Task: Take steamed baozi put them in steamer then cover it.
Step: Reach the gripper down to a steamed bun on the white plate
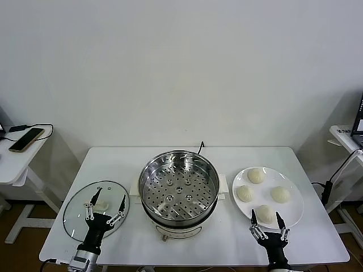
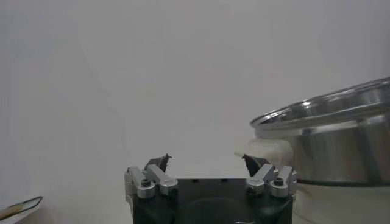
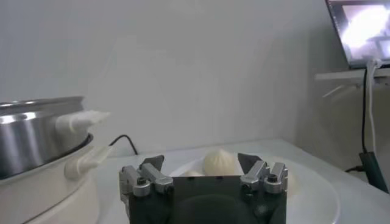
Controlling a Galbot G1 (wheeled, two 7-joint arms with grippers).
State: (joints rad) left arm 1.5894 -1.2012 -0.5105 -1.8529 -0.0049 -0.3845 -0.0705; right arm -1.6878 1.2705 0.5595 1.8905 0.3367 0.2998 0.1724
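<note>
The steamer, a shiny steel pot with a perforated floor and nothing in it, stands mid-table; it also shows in the left wrist view and the right wrist view. Four cream-white baozi lie on a white plate to its right. A glass lid lies flat to its left. My left gripper is open over the lid's near part. My right gripper is open at the plate's near edge, well above the table. A baozi shows between its fingers.
A black cable runs off behind the steamer. A side table with a phone stands at far left. Another stand with a laptop and cables is at far right.
</note>
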